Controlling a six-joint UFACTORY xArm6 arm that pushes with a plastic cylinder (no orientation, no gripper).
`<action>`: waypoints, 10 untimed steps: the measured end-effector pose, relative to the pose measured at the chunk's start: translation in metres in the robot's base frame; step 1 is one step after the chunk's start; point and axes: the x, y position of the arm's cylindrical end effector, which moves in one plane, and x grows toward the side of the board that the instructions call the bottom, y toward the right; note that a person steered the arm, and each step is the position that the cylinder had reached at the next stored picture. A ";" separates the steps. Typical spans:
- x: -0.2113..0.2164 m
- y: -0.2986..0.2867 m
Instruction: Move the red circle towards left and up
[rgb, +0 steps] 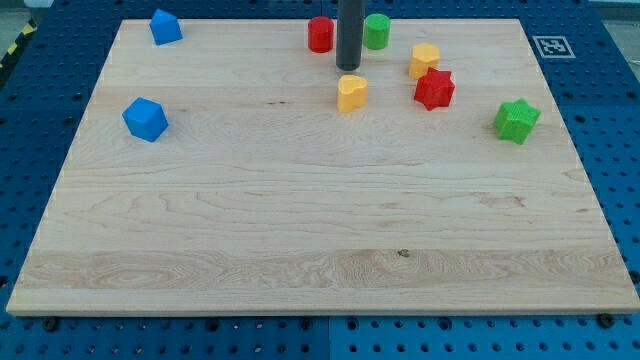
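Observation:
The red circle stands near the board's top edge, a little left of centre. My tip is on the board just right of and below the red circle, close to it but apart. The rod rises out of the view's top between the red circle and a green circle. A yellow heart-shaped block lies just below my tip.
A yellow block and a red star lie right of my tip. A green star is at the right. Two blue blocks lie at the top left and the left. The wooden board ends near the red circle's top.

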 end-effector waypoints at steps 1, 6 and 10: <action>-0.018 0.000; -0.010 -0.002; -0.020 -0.006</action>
